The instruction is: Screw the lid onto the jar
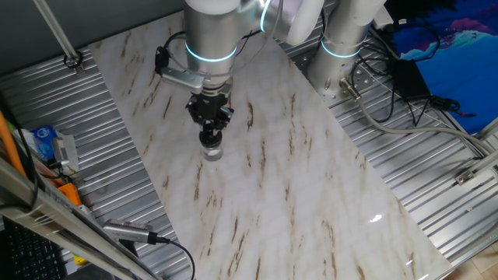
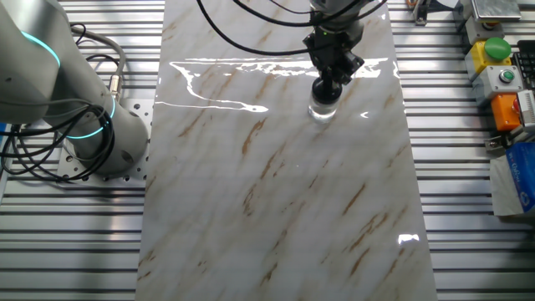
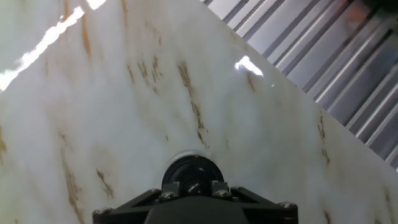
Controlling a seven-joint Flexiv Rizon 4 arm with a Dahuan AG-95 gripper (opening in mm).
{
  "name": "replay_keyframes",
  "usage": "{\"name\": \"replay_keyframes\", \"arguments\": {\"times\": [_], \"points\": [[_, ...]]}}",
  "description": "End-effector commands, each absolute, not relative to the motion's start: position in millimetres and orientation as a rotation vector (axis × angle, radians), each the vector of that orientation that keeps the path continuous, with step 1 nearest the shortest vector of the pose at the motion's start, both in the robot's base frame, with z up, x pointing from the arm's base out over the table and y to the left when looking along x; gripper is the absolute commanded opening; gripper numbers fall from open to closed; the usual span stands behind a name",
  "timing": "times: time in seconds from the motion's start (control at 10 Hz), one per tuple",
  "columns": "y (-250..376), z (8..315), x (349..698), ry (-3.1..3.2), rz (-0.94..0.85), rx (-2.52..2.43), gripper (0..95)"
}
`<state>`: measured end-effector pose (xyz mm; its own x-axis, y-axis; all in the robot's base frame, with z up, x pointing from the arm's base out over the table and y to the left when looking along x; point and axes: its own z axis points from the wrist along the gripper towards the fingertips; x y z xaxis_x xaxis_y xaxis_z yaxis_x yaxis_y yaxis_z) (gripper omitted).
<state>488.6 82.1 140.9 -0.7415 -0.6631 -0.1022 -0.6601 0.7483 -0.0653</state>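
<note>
The small clear glass jar (image 1: 212, 152) stands upright on the marble board, also seen in the other fixed view (image 2: 322, 110). The black lid (image 1: 209, 139) sits on top of the jar; it shows in the other fixed view (image 2: 327, 89) and as a dark round cap in the hand view (image 3: 193, 173). My gripper (image 1: 209, 137) points straight down over the jar with its black fingers closed on the lid. In the hand view the gripper (image 3: 193, 184) has its two finger pads against the lid's sides. Most of the jar is hidden below the lid there.
The marble board (image 1: 296, 194) lies on a ribbed metal table. Cables and a blue object (image 1: 436, 47) are at the far right. An orange tool and a blue box (image 1: 47, 144) lie at the left edge. A button box (image 2: 497, 67) stands beside the board.
</note>
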Motion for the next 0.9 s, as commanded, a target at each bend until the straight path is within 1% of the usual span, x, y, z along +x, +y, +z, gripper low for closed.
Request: {"name": "replay_keyframes", "arguments": {"times": [0.1,0.4,0.9], "points": [[80.7,138.0,488.0,2.881,-0.022,-0.882,0.0],[78.8,140.2,485.2,2.95,0.008,-0.562,0.0],[77.5,141.9,483.3,2.961,0.028,-0.316,0.0]]}}
